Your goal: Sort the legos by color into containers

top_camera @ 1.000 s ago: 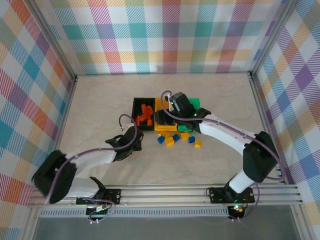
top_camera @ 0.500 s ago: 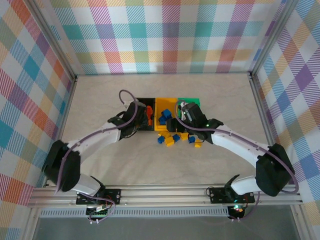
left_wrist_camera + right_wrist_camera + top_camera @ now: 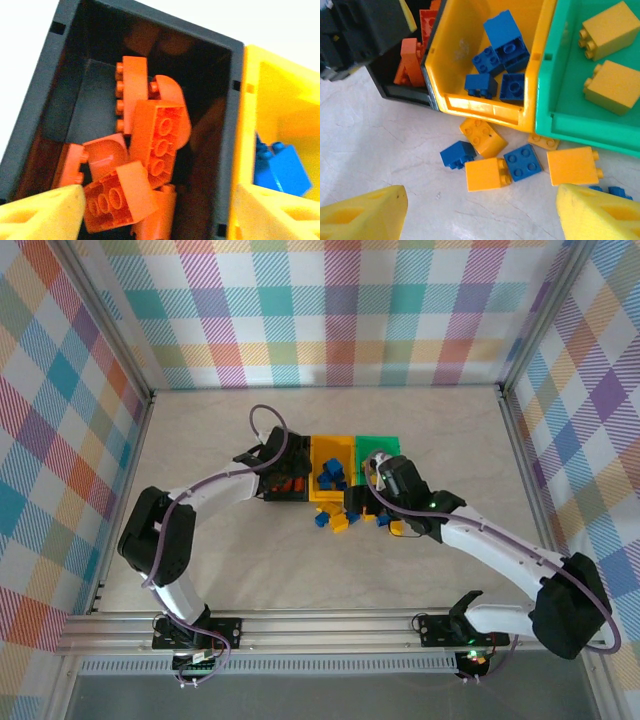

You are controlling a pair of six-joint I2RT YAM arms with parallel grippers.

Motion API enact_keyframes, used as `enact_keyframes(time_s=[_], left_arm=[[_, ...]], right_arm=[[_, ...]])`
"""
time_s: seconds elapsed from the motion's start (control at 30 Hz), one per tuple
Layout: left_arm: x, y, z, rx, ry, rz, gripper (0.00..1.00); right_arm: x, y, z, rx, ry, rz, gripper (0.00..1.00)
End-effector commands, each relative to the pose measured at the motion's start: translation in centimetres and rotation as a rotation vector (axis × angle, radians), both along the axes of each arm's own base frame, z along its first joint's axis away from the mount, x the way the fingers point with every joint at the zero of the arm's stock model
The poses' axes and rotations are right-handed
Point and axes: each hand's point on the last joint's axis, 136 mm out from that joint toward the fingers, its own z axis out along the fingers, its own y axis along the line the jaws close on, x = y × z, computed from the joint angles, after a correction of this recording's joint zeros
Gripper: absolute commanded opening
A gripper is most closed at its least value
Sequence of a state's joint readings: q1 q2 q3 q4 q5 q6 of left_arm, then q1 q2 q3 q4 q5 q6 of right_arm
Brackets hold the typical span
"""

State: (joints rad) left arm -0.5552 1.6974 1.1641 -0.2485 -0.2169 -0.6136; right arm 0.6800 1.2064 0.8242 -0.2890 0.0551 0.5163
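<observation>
The black container (image 3: 44, 102) holds several orange-red legos (image 3: 159, 145). My left gripper (image 3: 157, 220) (image 3: 284, 472) hangs open right above them, holding nothing. The yellow-orange container (image 3: 485, 107) (image 3: 331, 445) holds several blue legos (image 3: 502, 32). In the green container (image 3: 570, 121) (image 3: 378, 443) lie two yellow legos (image 3: 611, 87). On the table in front of the containers lie loose legos: a yellow one (image 3: 487, 174), a blue one (image 3: 522, 162), another blue one (image 3: 457, 153) and more yellow ones (image 3: 572, 166). My right gripper (image 3: 480, 215) (image 3: 360, 502) is open and empty just above these.
The three containers stand joined in a row at mid table. The loose legos (image 3: 338, 520) cluster along their near side. Bare tabletop (image 3: 220, 560) surrounds them, bounded by plaid walls and an aluminium frame (image 3: 330, 625) at the near edge.
My left gripper swung from the table in front up over the black container and opened. My right gripper moved back from over the yellow-orange container to the loose legos.
</observation>
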Motion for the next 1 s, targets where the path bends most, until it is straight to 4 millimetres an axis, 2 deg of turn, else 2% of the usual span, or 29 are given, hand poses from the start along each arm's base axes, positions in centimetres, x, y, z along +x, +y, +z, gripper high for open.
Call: enact_keyframes(time_s=[0.0, 0.07, 0.1, 0.13, 0.27, 0.4, 0.6, 0.8, 0.97], left_arm=[[-1.1, -2.1, 6.1, -0.123, -0.115, -0.066, 0.83], [-2.6, -2.7, 7.7, -0.172, -0.143, -0.097, 0.86], [-3.6, -3.0, 8.3, -0.196, -0.151, -0.114, 0.97], [-4.4, -3.1, 8.8, -0.217, -0.157, -0.128, 1.00], [-7.9, -3.0, 9.5, -0.292, -0.173, -0.161, 1.00], [-10.6, -1.2, 7.8, -0.336, -0.156, -0.135, 1.00], [-13.2, 1.5, 5.0, -0.329, -0.128, -0.084, 1.00], [-14.4, 2.8, 3.1, -0.308, -0.102, -0.059, 1.00], [-14.7, 3.2, 2.7, -0.302, -0.101, -0.052, 1.00]], right_arm=[[-0.7, -2.0, -1.6, -0.052, 0.047, -0.049, 0.78], [-1.0, -3.2, -2.8, -0.084, 0.085, -0.082, 0.77], [-1.3, -3.9, -3.6, -0.098, 0.105, -0.100, 0.76], [-1.5, -4.5, -4.2, -0.110, 0.122, -0.118, 0.76], [-1.9, -7.4, -6.9, -0.162, 0.191, -0.203, 0.73], [-2.2, -9.1, -8.7, -0.172, 0.241, -0.254, 0.69], [-1.7, -9.0, -10.2, -0.183, 0.274, -0.250, 0.67], [-1.2, -9.1, -11.8, -0.228, 0.310, -0.260, 0.63], [-0.6, -9.5, -12.5, -0.251, 0.318, -0.283, 0.57]])
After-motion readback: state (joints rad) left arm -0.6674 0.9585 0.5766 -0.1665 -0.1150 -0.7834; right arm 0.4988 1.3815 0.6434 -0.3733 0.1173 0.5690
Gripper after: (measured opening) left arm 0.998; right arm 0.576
